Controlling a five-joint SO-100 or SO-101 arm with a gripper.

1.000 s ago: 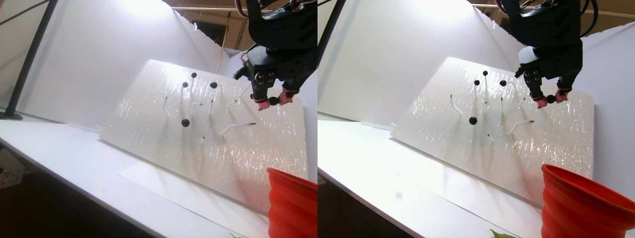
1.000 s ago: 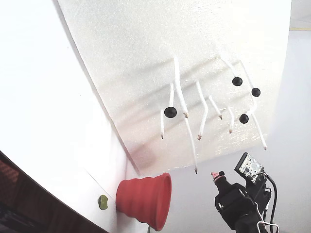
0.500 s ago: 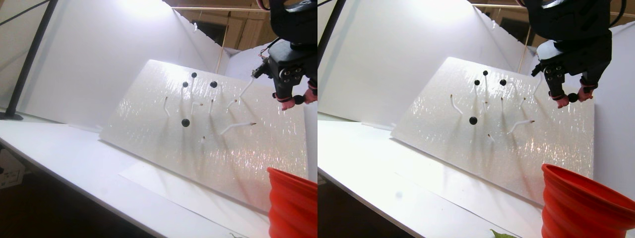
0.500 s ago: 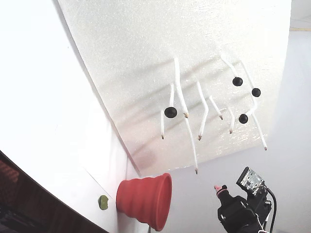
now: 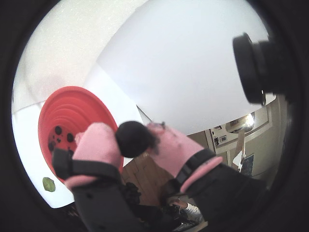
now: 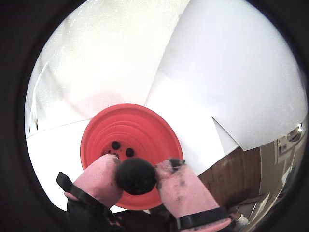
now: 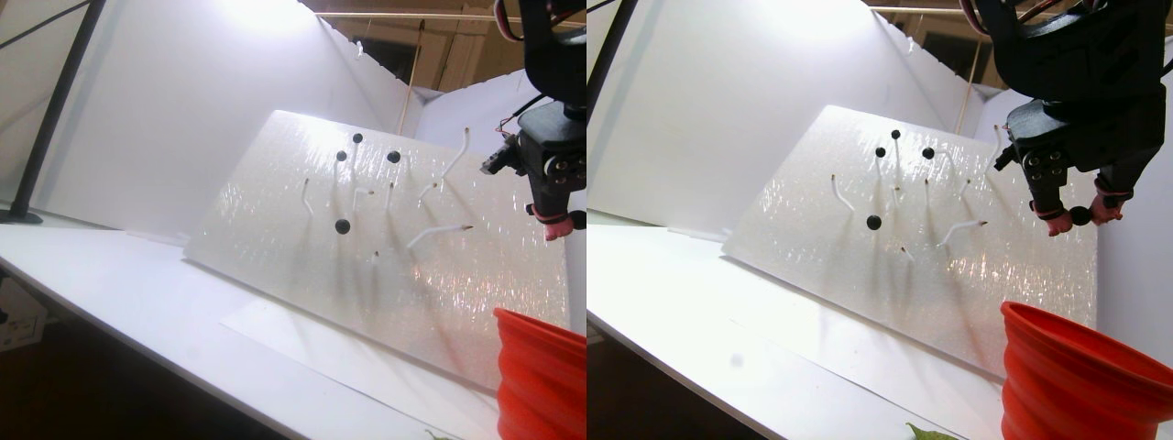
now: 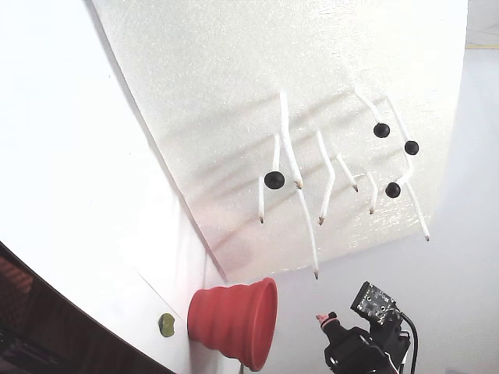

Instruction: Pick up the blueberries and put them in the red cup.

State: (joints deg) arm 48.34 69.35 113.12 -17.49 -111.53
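A blueberry (image 6: 136,176) is clamped between the pink fingertips (image 6: 102,181) of the hand (image 6: 137,178), above the red cup (image 6: 126,145); berries (image 6: 122,148) are seen inside, at 10 o'clock.

In a wrist view, the gripper (image 6: 136,176) pinches a blueberry (image 6: 135,176) between its fingertips, above the near rim of the red cup (image 6: 159,130), which holds other berries (image 6: 122,148). In the fixed view, four blueberries (image 8: 274,180) sit on stems on the foam board (image 8: 234,93) beyond the cup.
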